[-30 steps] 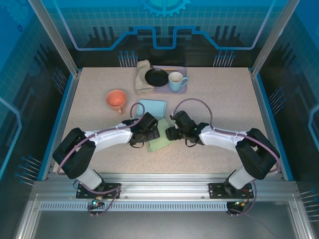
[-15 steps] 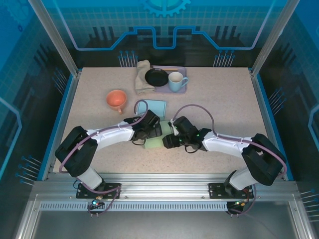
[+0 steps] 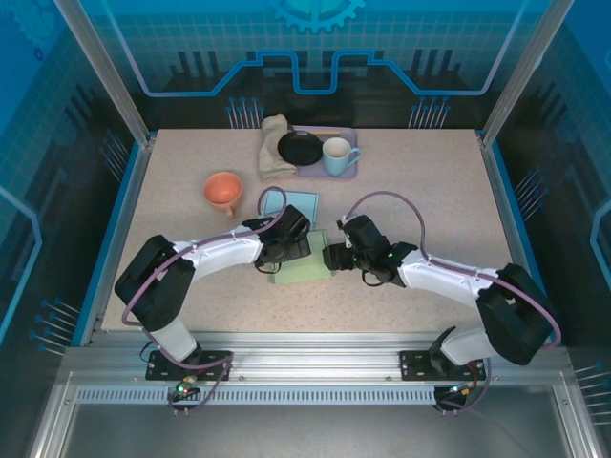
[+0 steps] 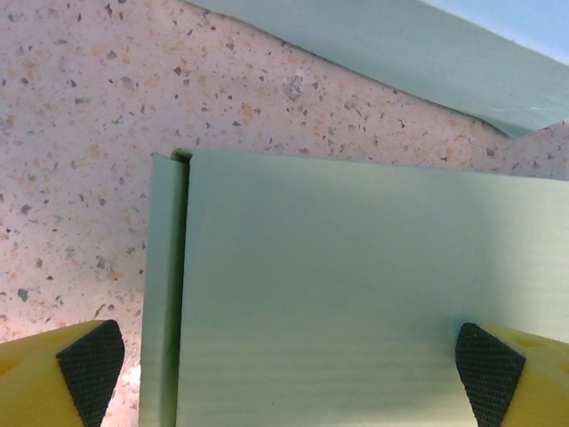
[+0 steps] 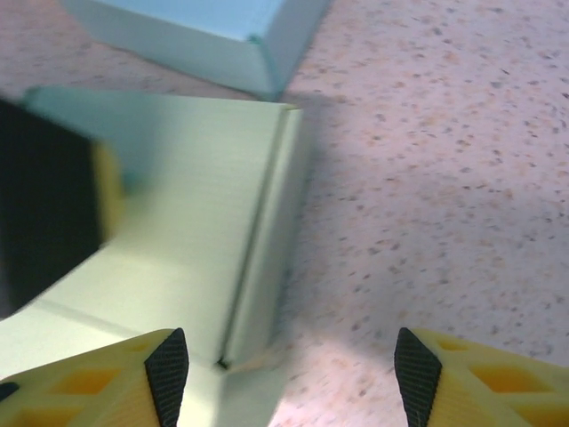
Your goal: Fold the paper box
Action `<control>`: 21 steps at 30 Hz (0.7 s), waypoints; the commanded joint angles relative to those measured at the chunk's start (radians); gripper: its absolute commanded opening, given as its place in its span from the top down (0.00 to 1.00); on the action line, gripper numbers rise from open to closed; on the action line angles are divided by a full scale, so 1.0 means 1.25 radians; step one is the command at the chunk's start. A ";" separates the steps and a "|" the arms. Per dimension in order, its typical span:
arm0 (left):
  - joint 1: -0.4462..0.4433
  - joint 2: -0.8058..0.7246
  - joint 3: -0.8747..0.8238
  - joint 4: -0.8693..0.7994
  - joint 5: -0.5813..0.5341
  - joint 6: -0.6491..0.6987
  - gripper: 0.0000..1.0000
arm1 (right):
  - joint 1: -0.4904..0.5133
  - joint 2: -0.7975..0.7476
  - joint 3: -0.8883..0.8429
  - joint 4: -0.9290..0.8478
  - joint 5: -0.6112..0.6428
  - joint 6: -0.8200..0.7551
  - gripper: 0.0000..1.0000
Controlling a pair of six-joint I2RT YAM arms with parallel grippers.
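The paper box [image 3: 307, 274] lies flat on the counter [image 3: 430, 210] as a pale green creased sheet, with both arms meeting over it. The left gripper [image 4: 289, 369] is spread wide and grasps nothing. One pad [image 4: 89, 360] sits off the sheet's left edge, beside a narrow creased flap [image 4: 164, 294], and the other is over the main panel. The right gripper [image 5: 292, 378] is also released, at the sheet's right edge. Its left finger [image 5: 167, 374] is close to the side flap [image 5: 267, 240] there, and nothing lies between its jaws.

The main risk, as I judge it, is the sheet sliding. It is light and nothing pins it, so a push on one flap could skate it across the counter rather than bend it at the crease. The blue box [image 3: 294, 204] lies just beyond the paper box's far edge, so a shove that way could ram the two together or ride one over the other. The two wrists are very close above the sheet, and a careless move could knock them together. A pad pressing away from a crease could also dent the panel.

The orange cup [image 3: 223, 191] stands well beyond the paper box to its far left. The tray [image 3: 329, 176] with the mug [image 3: 336, 156] is farther back, so I judge both out of danger.

No writing, brand or label can be read on the paper box, the blue box or the mug.
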 commanded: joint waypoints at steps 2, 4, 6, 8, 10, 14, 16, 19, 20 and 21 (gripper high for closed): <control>0.004 -0.035 -0.005 -0.011 0.022 -0.016 0.01 | -0.025 0.088 0.026 0.071 -0.041 -0.015 0.37; 0.005 -0.034 -0.005 -0.011 0.020 -0.009 0.01 | -0.024 0.122 0.038 0.093 -0.055 -0.021 0.38; 0.004 -0.034 -0.008 -0.008 0.019 -0.004 0.01 | -0.025 0.149 0.048 0.105 -0.058 -0.017 0.39; 0.004 -0.035 -0.013 -0.004 0.018 0.001 0.01 | -0.024 0.162 0.051 0.108 -0.059 -0.008 0.39; 0.004 -0.036 -0.018 0.000 0.016 0.007 0.01 | -0.023 0.156 0.044 0.110 -0.050 0.010 0.39; 0.004 -0.021 -0.021 -0.005 -0.003 0.011 0.01 | -0.015 0.099 0.013 0.103 -0.013 0.045 0.40; 0.004 -0.015 -0.031 0.006 -0.001 0.015 0.01 | -0.012 0.082 0.019 0.088 -0.015 0.044 0.39; 0.004 -0.019 -0.059 0.042 0.012 0.026 0.01 | -0.009 0.087 0.049 0.067 -0.029 0.039 0.39; 0.003 -0.023 -0.070 0.055 0.016 0.032 0.01 | -0.009 0.092 0.058 0.065 -0.034 0.038 0.39; 0.003 -0.026 -0.079 0.063 0.016 0.037 0.01 | -0.008 0.098 0.063 0.066 -0.038 0.040 0.39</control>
